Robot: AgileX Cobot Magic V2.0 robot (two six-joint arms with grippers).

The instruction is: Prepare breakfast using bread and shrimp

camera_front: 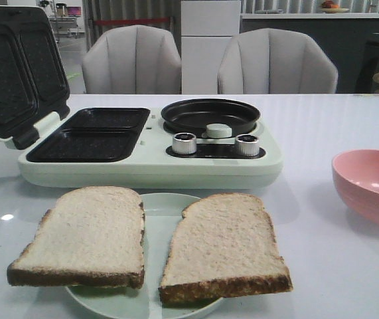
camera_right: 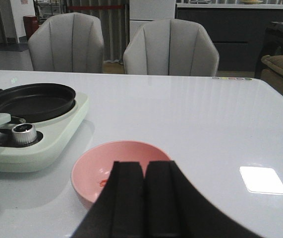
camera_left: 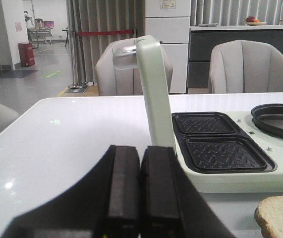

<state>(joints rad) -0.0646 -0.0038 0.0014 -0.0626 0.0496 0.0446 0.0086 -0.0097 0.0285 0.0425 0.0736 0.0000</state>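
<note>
Two slices of bread, one on the left point(camera_front: 86, 236) and one on the right point(camera_front: 222, 246), lie flat side by side on a pale green plate point(camera_front: 159, 203) at the table's front. In the left wrist view a corner of the bread point(camera_left: 280, 215) shows, and my left gripper point(camera_left: 141, 151) is shut and empty, low over the table beside the cooker's raised lid point(camera_left: 153, 89). My right gripper point(camera_right: 144, 166) is also shut and empty, just in front of the pink bowl point(camera_right: 94, 168). A small orange-red bit of shrimp point(camera_right: 103, 183) shows inside the bowl; my fingers hide the rest.
A pale green breakfast cooker point(camera_front: 149, 163) stands behind the plate with its lid point(camera_front: 16, 73) open at the left, two black sandwich trays point(camera_front: 89, 133), a round black pan point(camera_front: 209, 114) and two knobs point(camera_front: 184, 143). The pink bowl point(camera_front: 372, 183) is at the right. Two chairs stand beyond the table.
</note>
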